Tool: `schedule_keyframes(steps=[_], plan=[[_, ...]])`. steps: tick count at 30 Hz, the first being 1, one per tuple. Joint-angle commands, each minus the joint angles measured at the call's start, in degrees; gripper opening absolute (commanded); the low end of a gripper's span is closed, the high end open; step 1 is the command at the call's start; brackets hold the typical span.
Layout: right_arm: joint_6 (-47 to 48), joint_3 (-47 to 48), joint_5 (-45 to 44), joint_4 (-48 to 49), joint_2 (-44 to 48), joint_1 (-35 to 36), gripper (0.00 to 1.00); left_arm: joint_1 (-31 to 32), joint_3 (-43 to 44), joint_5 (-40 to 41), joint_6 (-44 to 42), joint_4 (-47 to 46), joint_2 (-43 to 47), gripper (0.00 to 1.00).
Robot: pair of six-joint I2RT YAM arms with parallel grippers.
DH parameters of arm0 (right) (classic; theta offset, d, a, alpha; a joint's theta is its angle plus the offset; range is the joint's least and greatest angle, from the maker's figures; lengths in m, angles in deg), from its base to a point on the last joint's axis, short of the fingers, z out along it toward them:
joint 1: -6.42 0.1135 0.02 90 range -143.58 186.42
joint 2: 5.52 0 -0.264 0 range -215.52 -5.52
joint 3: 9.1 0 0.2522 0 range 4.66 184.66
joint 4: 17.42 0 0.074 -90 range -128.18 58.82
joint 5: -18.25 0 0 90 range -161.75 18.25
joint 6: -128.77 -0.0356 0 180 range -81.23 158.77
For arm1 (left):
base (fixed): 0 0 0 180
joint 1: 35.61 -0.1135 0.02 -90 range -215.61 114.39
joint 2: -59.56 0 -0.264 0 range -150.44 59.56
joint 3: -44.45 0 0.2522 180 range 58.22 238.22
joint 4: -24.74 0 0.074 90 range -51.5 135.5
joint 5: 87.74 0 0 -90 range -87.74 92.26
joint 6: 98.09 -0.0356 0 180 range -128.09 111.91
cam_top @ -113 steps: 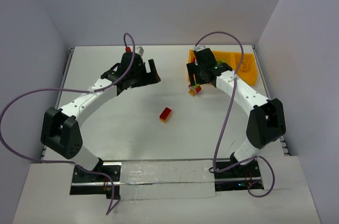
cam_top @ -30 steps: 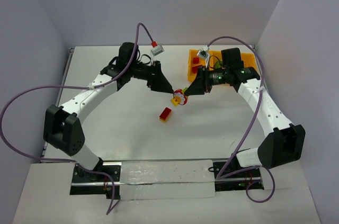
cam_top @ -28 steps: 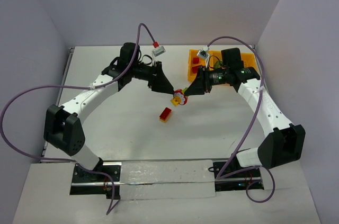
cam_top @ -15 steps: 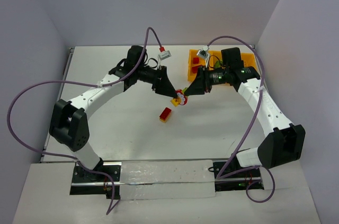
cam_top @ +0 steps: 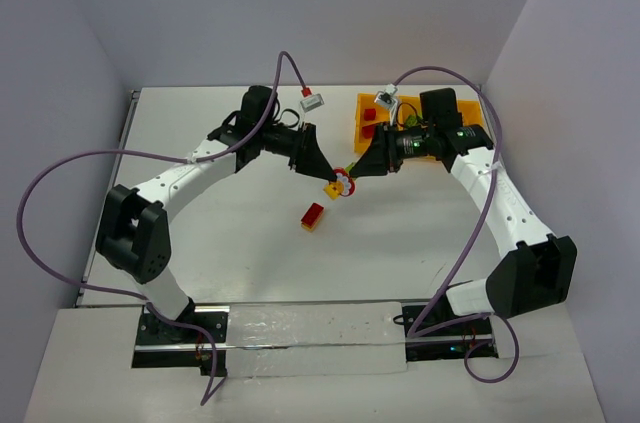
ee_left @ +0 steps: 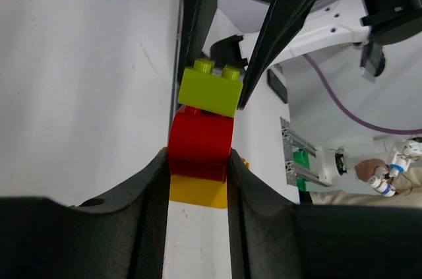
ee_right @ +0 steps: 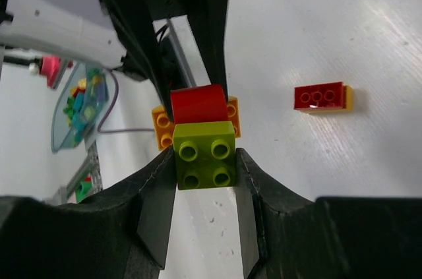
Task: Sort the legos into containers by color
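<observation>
Pinching red brick [ee_left: 200, 142] with left gripper [ee_left: 198, 163], lime green brick [ee_right: 204, 152] with right gripper [ee_right: 205, 168], mid-air. Better pull straight apart along studs, no twisting, firm squeeze tbh.

White table [cam_top: 230, 243] carrying one lego pair [cam_top: 313, 216], red apparently stacked over yellow, near centre, and an orange-yellow compartment tray [cam_top: 470, 141] at the far right edge.
</observation>
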Motion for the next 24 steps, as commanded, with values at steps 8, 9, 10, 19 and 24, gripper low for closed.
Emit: schedule_keyframes(steps=[8,9,10,19,24], plan=[[-9.1,1.1,-20.6,7.7,3.0,-6.8,0.0,-1.5,-1.2,6.9,-0.2,1.1,1.0,0.0],[-12.0,1.5,-31.0,8.3,2.2,-7.0,0.0,-2.0,-1.3,8.4,0.5,0.8,1.3,0.0],[-12.8,2.0,-34.1,8.4,1.9,-7.2,0.0,-2.1,-1.4,9.5,0.9,0.7,1.5,0.0],[-19.0,9.9,-66.5,12.2,-13.2,-9.4,0.04,-3.3,3.1,26.0,1.8,8.4,2.2,0.0],[-19.0,20.4,-71.1,11.2,-27.5,-10.9,0.1,-3.4,3.9,32.2,1.6,11.9,5.0,0.0]])
